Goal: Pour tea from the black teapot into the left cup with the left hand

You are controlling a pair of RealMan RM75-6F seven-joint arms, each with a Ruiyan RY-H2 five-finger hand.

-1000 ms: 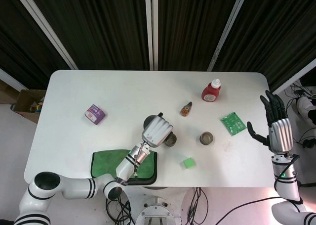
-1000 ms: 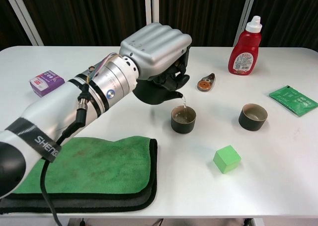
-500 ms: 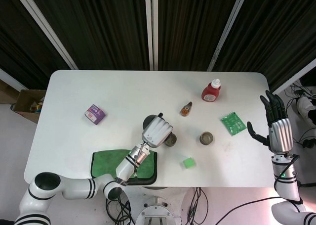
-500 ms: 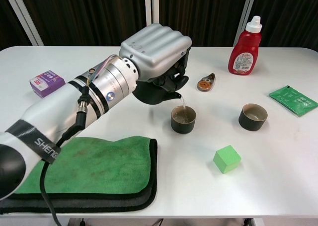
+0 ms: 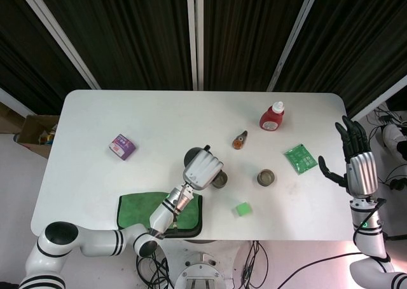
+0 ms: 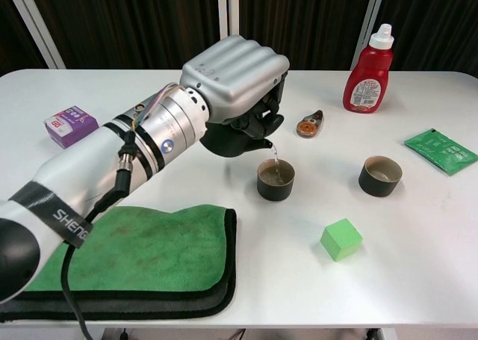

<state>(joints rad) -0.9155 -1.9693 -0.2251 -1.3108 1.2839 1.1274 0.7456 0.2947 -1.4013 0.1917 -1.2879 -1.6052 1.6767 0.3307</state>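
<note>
My left hand (image 6: 235,75) is wrapped around the black teapot (image 6: 237,136), knuckles up, forearm reaching in from the lower left; the pot tips spout-down, a thin stream falling into the left cup (image 6: 275,179) just below. My right hand (image 5: 356,162) stands upright beyond the table's right edge, fingers spread, holding nothing.

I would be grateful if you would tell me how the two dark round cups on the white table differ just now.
The left dark cup sits under the black teapot's spout, which the left hand tilts, and a thin stream falls into it; the right dark cup stands apart with nothing above it. The left cup holds liquid; the right cup's contents are unclear. Both are upright, dark, round and alike in size.
</note>
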